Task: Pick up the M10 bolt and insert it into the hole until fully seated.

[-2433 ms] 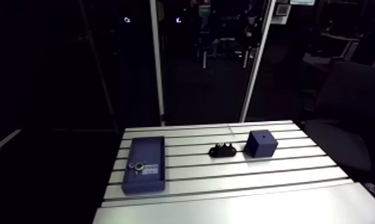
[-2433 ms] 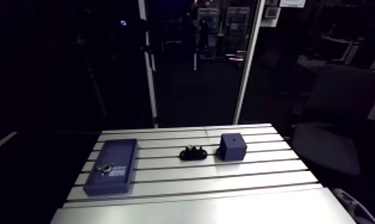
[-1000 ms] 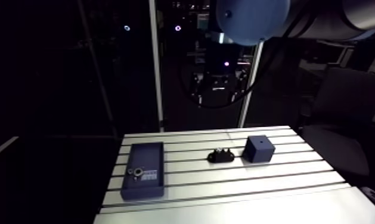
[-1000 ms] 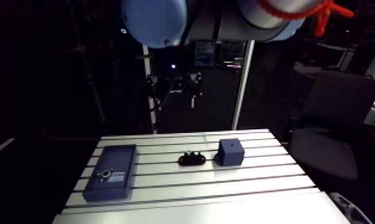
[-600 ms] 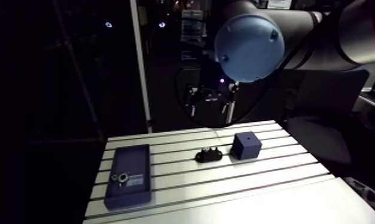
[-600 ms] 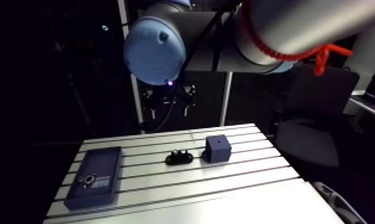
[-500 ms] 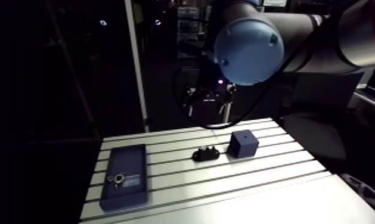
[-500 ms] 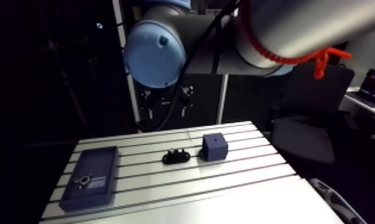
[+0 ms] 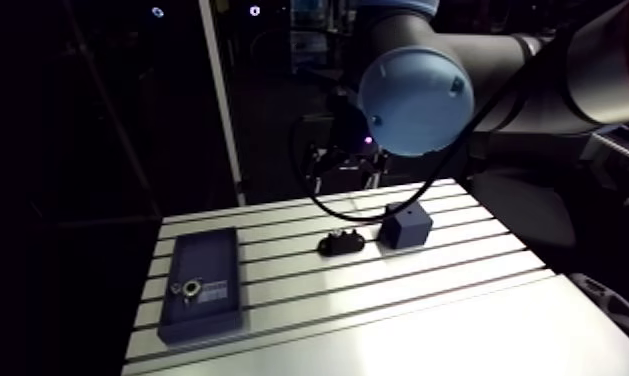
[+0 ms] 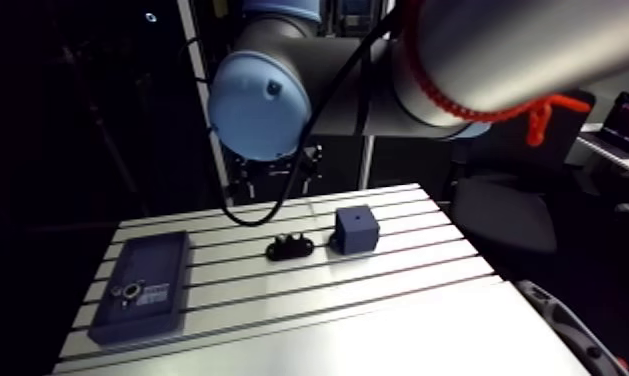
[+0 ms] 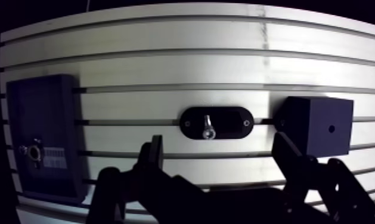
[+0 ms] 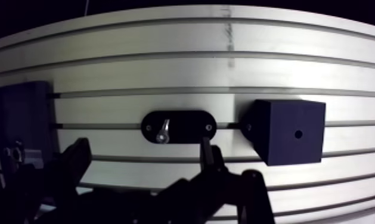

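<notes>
Two dark fingers [image 11: 151,161] of the pincer [image 11: 219,146] stand wide apart in the wrist view, with nothing between them but bare table [image 11: 166,59], so the pincer is open and empty. It hangs clear above the slotted surface and touches none of the parts.

Just ahead of the fingers lies a black oval holder [image 11: 231,122], set lengthwise along one of the table's slots. The bolt [image 11: 208,126] rests in the middle of this holder, roughly crosswise to its length, small and silvery against the black. It is not in the pincer and not in the hole.

Beside one end of the holder, with a narrow gap showing, stands a dark blue cube [image 11: 318,131] with a small round hole [image 11: 331,128] in the face turned toward the camera. Well apart on the other side, near a side edge of the table, lies a shallow, open blue tray [image 11: 46,137] that carries a round metal fitting [image 11: 33,151] and a pale label [image 11: 55,158] next to it.

Beyond these three, several more slots run across to the table's far edge. In the arm view the arm [image 9: 538,70] reaches over that far part of the table, and all three parts sit on the slotted half, away from the smooth near edge
</notes>
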{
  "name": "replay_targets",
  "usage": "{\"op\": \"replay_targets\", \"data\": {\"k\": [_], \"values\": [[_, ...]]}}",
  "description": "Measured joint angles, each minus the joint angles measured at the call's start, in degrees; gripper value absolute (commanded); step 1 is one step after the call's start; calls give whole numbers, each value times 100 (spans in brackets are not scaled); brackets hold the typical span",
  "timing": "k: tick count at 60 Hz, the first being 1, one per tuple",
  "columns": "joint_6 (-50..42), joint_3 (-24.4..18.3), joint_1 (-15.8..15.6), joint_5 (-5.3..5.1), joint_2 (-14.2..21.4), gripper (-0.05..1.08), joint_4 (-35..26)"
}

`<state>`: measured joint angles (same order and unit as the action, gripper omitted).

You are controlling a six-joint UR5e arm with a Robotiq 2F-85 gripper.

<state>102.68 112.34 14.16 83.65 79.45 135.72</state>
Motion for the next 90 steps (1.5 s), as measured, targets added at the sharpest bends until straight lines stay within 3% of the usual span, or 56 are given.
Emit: {"op": "replay_targets", "data": {"k": [11, 21, 57, 72, 90], "values": [[30, 26, -34, 222, -134, 1, 156], [67, 39, -76, 336, -224, 1, 237], [71, 99, -208, 397, -548, 2, 284], [75, 155, -211, 416, -637, 16, 341], [75, 184, -211, 545, -730, 26, 406]]}}
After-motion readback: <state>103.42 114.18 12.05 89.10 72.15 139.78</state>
